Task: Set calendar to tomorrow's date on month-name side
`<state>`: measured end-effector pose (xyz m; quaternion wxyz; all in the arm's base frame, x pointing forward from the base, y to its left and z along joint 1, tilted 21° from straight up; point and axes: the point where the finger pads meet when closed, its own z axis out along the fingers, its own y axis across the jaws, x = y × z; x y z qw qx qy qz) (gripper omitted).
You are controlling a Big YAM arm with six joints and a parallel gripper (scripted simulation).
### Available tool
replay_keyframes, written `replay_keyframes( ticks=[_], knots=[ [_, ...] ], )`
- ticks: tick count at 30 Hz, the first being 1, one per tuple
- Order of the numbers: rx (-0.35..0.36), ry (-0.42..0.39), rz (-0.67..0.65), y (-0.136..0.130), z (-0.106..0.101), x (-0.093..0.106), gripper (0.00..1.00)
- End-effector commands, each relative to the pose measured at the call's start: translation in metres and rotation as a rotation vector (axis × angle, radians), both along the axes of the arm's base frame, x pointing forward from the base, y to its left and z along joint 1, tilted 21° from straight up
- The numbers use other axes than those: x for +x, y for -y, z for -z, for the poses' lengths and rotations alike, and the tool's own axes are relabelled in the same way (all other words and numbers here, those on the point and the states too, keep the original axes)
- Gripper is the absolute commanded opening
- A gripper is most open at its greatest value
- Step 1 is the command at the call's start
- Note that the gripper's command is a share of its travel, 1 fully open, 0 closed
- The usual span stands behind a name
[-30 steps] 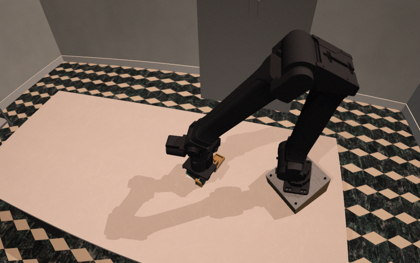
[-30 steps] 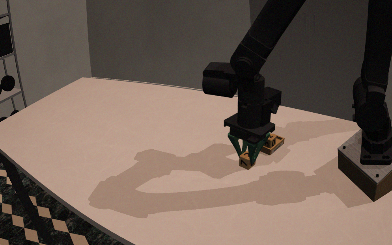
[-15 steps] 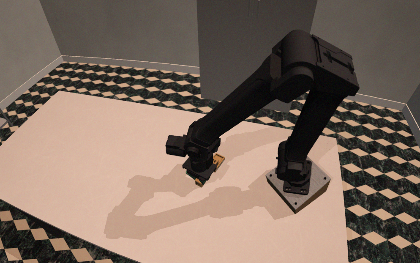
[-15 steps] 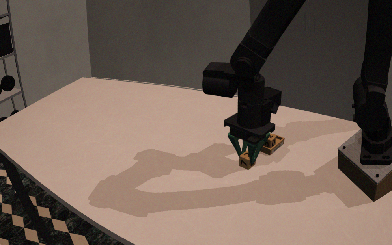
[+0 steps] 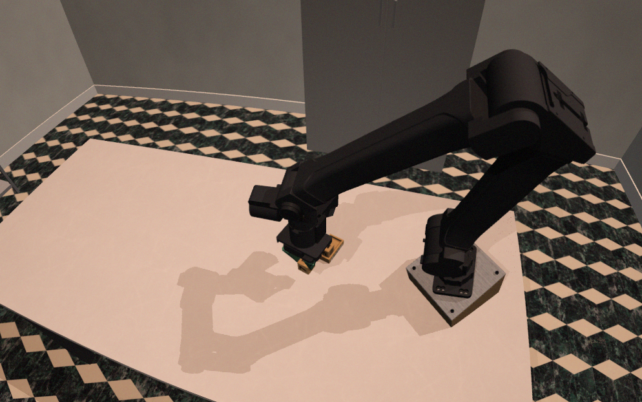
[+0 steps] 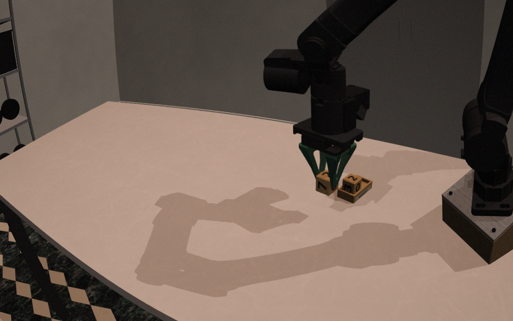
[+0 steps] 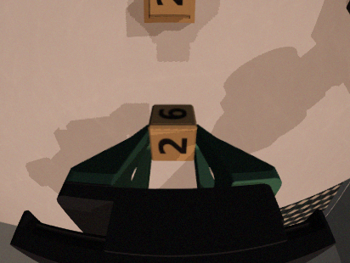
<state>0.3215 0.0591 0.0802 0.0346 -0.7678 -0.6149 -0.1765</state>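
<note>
In the outside view, going left to right, the pale table [image 5: 141, 213] [image 6: 189, 159] [image 7: 85, 76] comes first, with the arm's big shadow in the low middle. Next, just right of the middle, the gripper [image 5: 305, 263] [image 6: 325, 180] [image 7: 172, 131] points down. Its green fingers are clamped on a wooden cube [image 5: 305, 266] [image 6: 323, 183] [image 7: 172, 142]. The cube sits between the fingertips, and it is up off the table. It has a 7 on its left side and a 2 on top. Another number on its right side is partly hidden by a finger. In the wrist view, the far side shows a 6.

Just right of the held cube is the small wooden tray [image 5: 334, 254] [image 6: 346, 195] [image 7: 170, 19], flat on the table. The other cube [image 5: 329, 247] [image 6: 351, 184] [image 7: 170, 6] is in its left part, with a 2 on top, a 3 on the left side and a 0 on the right side. The right part of the tray has room. In the wrist view, the tray is at the top middle, well apart from the held cube. The arm's block [image 5: 492, 279] [image 6: 491, 236] is at the far right of the outside view.
</note>
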Motion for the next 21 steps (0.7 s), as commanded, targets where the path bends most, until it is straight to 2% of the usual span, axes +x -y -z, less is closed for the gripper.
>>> replay_keyframes(
  ticks=[1,4,6,8,11,19,21],
  knots=[
    [-0.005,0.07,-0.004,0.009,-0.04,0.015,0.26],
    [-0.006,0.07,-0.004,0.013,-0.051,0.011,0.26],
    [-0.007,0.05,-0.004,0.015,-0.05,0.001,0.26],
    [-0.008,0.069,-0.004,0.016,-0.061,0.007,0.26],
    [-0.008,0.049,-0.004,0.016,-0.055,0.005,0.26],
    [-0.008,0.055,-0.004,0.016,-0.054,0.007,0.26],
    [-0.008,0.013,-0.003,0.025,-0.04,-0.002,0.26]
  ],
)
